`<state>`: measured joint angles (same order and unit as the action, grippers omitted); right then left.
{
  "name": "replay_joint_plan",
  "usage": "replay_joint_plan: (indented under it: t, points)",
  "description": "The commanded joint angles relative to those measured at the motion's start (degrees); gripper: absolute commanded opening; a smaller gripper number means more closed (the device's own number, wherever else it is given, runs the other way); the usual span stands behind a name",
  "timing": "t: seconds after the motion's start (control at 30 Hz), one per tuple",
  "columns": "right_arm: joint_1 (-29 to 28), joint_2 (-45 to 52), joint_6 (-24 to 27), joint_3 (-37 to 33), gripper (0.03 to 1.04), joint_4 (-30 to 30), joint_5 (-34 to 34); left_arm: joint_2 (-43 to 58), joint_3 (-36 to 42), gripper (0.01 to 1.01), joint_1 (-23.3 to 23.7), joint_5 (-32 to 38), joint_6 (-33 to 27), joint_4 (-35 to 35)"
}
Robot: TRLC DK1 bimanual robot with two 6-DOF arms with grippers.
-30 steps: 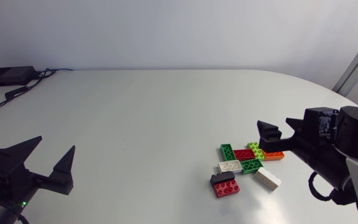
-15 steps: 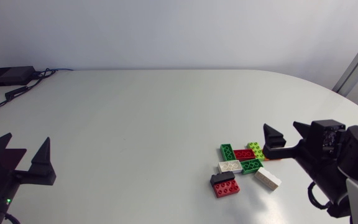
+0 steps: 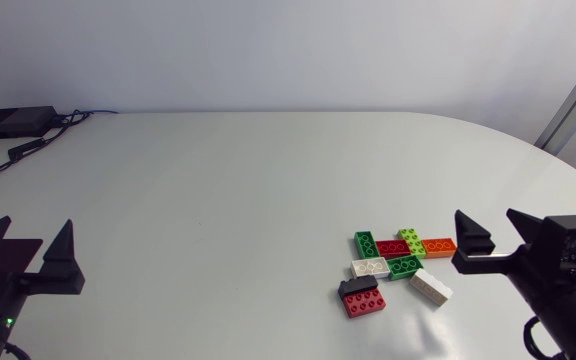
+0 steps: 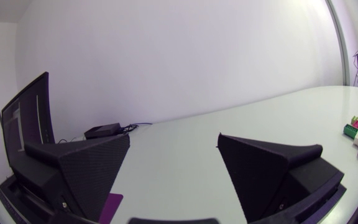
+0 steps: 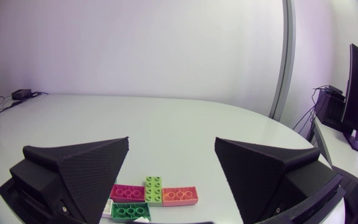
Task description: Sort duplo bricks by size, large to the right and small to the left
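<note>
Right jaws drew back off bricks (image 3: 400,264), wide like left jaws; black box (image 3: 13,122) at corner

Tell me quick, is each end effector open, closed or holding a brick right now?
Left end effector: open, holding nothing.
Right end effector: open, holding nothing.

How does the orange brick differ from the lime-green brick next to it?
The orange plastic brick is the same size as the lime-green plastic brick. Orange ends the row; lime-green sits between it and a red plastic brick. Both lie flat, lime-green studs up, orange studs down, touching.
</note>
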<state>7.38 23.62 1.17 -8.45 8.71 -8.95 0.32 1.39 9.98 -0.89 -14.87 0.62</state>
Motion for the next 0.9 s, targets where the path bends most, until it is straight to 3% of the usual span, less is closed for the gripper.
replay_joint_plan:
  t: [0.0, 0.73, 0.87]
  points:
    - [-0.98, -2.63, 0.32, 1.09, 0.99, -1.22, 0.75, -0.77, -1.32, 0.984, -1.13, 0.37, 2.80, -0.36]
    - [-7.38, -23.62, -1.17, 8.45, 0.99, -8.71, 8.95, -0.32, -1.39, 0.984, -9.98, 0.89, 14.87, -0.62]
    - [-7.38, -23.62, -1.17, 8.45, 0.99, -8.71, 8.95, -0.32, -1.39, 0.984, -9.98, 0.89, 14.87, -0.62]
